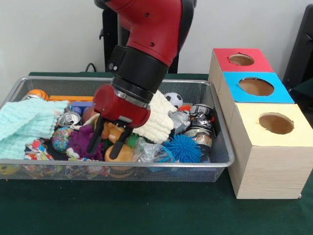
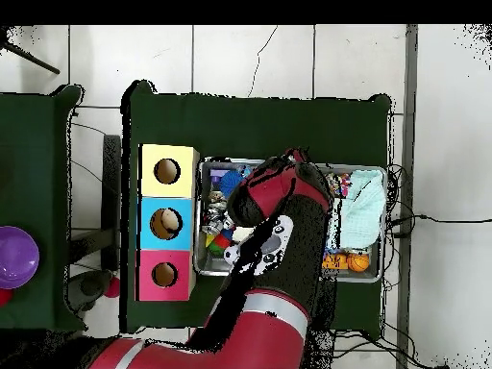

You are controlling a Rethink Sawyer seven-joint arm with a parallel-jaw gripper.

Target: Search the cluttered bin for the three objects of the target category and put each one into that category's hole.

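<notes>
The wire mesh bin (image 1: 122, 165) sits in the middle of the green table and is full of toys, cans and cloths. It also shows in the overhead view (image 2: 357, 278), mostly covered by the arm. My gripper (image 1: 105, 143) is above the bin's front middle. It is open, with its black fingers (image 1: 95, 139) near a brown-orange toy (image 1: 113, 133) beside a purple toy (image 1: 80, 139). A multicolour patterned fabric scrap (image 1: 36, 151) lies at the bin's front left corner, apart from the gripper. The yellow box's hole (image 1: 276, 123) is to the right of the bin, and also shows in the overhead view (image 2: 167, 171).
A cream waffle cloth (image 1: 159, 122) lies just behind the gripper and a mint-green cloth (image 1: 24, 125) at the bin's left. A blue spiky ball (image 1: 185, 148) and cans (image 1: 200, 122) fill the right. The blue-topped box (image 1: 256, 86) and red-topped box (image 1: 241, 59) stand behind the yellow one.
</notes>
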